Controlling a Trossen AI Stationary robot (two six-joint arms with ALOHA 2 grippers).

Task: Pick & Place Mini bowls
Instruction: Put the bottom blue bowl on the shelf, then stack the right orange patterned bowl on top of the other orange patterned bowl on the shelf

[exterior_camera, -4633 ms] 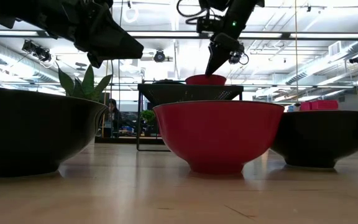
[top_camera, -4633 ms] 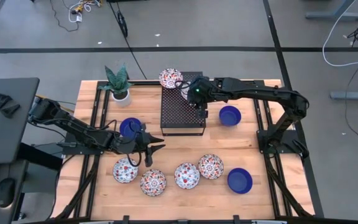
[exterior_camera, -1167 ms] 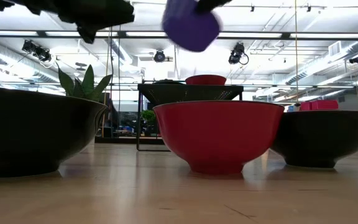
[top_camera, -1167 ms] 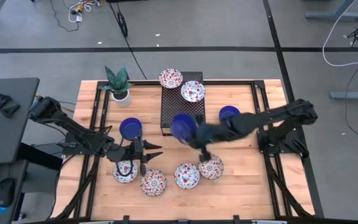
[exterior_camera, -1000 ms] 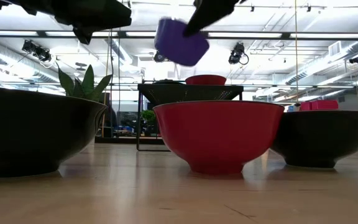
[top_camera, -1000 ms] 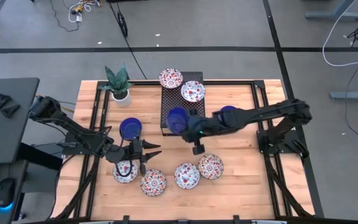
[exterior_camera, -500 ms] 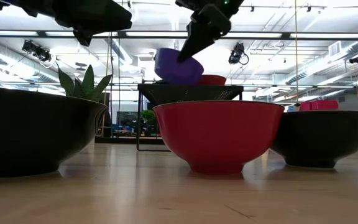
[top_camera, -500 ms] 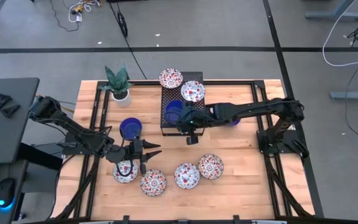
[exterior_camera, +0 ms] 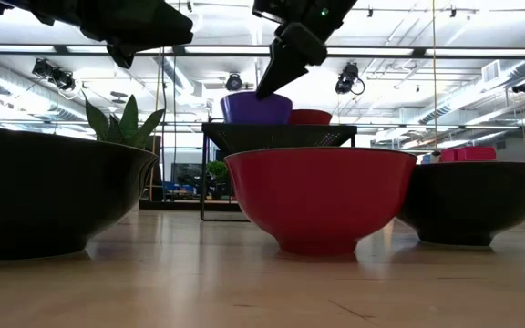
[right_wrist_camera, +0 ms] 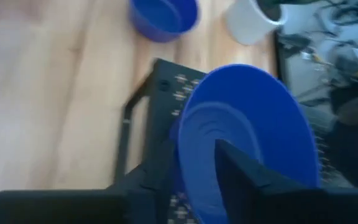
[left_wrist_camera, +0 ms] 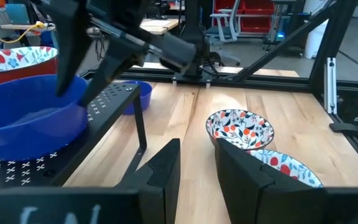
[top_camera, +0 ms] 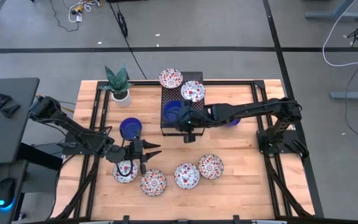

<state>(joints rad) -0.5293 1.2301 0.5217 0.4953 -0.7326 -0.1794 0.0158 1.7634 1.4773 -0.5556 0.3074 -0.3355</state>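
My right gripper (top_camera: 184,119) is letting go of a cobalt blue mini bowl (top_camera: 174,112) on the near left part of the black perforated box (top_camera: 191,124). In the low view the bowl (exterior_camera: 256,107) stands level at the box's top. A floral bowl (top_camera: 192,91) sits on the box, and another (top_camera: 171,78) sits at its far left corner. My left gripper (top_camera: 153,150) is open and empty, raised well over the table beside a floral bowl (top_camera: 126,171). Three more floral bowls (top_camera: 186,175) stand along the near side. A second blue bowl (top_camera: 130,128) rests on the table. My right gripper is opening at the blue bowl's rim (right_wrist_camera: 180,155) on the side toward the table's right. One finger (right_wrist_camera: 247,174) is inside the bowl and the other (right_wrist_camera: 148,183) is outside. The fingers slant down from the right. The bowl is level with its base at the box's top.
A white plant pot (top_camera: 120,95) stands at the far left. A third blue bowl (top_camera: 230,111) shows partly behind my right arm, right of the box. Bare wood lies at the table's near right.
My right gripper has carried the blue bowl toward the far edge and down onto the box. The bowl was tilted in the air and now stands level at the box's top.
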